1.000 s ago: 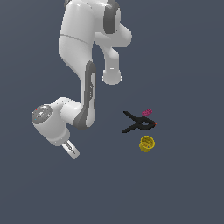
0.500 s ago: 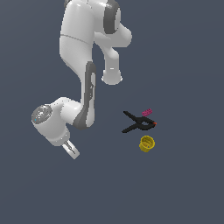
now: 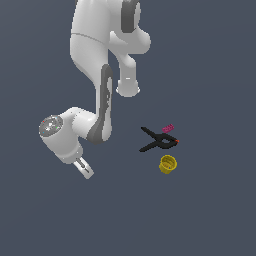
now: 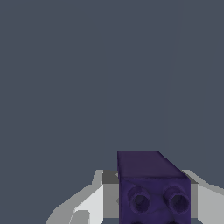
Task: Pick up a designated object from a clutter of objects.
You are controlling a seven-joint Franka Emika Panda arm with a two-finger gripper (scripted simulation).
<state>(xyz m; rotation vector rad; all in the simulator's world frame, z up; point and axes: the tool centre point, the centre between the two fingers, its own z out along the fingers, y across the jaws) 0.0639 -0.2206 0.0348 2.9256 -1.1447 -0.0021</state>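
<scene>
The end effector (image 3: 84, 169) is clamped on the dark purple block (image 4: 153, 186), which in the wrist view sits squarely between the pale fingers (image 4: 94, 201) with its two studs facing the camera; in the exterior view the block is too small and too hidden by the fingers to make out. The rest of the clutter lies well apart from the end effector, toward the exterior view's right: the black spring clamp (image 3: 157, 140), the small magenta block (image 3: 168, 128) touching or just beside the clamp's far side, and the yellow cup (image 3: 167, 164) just beside its near side. To do this step well, I judge the grip should stay firm and centred on the block's side faces while the arm holds or raises it slowly, keeping clear of the surface (image 3: 210, 215) and the other pieces. Against the earlier frames, the arm has shifted slightly, up and to the right in the exterior view; the clutter matches.
</scene>
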